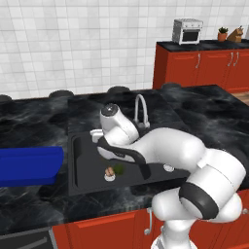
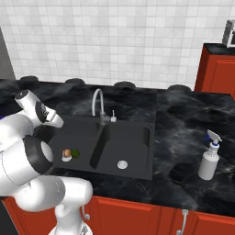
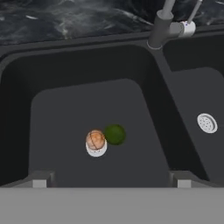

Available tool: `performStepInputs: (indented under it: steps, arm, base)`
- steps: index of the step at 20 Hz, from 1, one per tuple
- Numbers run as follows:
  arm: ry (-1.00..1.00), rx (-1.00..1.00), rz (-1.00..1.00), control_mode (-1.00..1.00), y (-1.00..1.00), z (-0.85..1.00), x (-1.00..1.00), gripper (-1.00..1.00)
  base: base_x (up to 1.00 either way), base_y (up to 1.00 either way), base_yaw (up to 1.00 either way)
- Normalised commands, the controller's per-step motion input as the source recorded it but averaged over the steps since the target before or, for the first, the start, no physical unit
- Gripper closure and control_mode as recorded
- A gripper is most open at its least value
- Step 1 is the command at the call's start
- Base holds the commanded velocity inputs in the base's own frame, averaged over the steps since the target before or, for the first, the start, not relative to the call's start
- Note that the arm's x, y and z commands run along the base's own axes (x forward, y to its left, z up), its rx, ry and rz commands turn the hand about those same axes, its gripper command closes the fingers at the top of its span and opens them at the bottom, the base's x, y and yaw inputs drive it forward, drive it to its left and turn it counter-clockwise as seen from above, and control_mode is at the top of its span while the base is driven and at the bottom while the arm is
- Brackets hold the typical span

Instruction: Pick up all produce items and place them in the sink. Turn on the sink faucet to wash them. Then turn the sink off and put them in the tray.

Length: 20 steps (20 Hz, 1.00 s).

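Note:
The black double-basin sink [image 1: 82, 168] [image 2: 133, 147] [image 3: 65, 122] is set into the dark marble counter. In its left basin the tan-brown lumpy piece [image 1: 110, 171] [image 2: 67, 153] [image 3: 95, 139] rests on the round drain. The dark green ball [image 1: 119, 168] [image 2: 76, 153] [image 3: 115, 134] touches it on one side. My gripper [image 3: 111, 180] hangs above this basin, open wide, with nothing between its fingertips [image 3: 39, 180]. The silver gooseneck faucet [image 1: 141, 109] [image 2: 97, 103] [image 3: 162, 28] stands behind the divider. On the counter left of the sink lies the blue tray [image 1: 29, 165].
A white spray bottle [image 2: 209, 158] stands on the counter right of the sink. The right basin holds only its silver drain [image 2: 122, 164] [image 3: 206, 123]. A toaster oven [image 1: 187, 30] and a potted plant [image 1: 222, 33] sit on the far red cabinets.

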Motion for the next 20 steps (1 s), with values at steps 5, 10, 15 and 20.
performStepInputs:
  steps: [5,10,15,20]
  arm:
    - [0.0,-0.04,0.05,-1.0,0.0,0.31,-0.3,-1.0]
    - [0.0,-0.02,0.04,-1.0,-0.07,0.2,-0.12,-1.0]
    - [0.01,0.0,0.02,-1.0,-0.24,0.17,-0.08,-1.0]
    - [0.01,0.0,0.01,-1.0,-0.3,0.1,-0.24,-1.0]
  base:
    - [0.0,0.0,0.0]
    - [0.0,0.0,0.0]
    - [0.0,0.0,0.0]
    - [0.0,0.0,0.0]
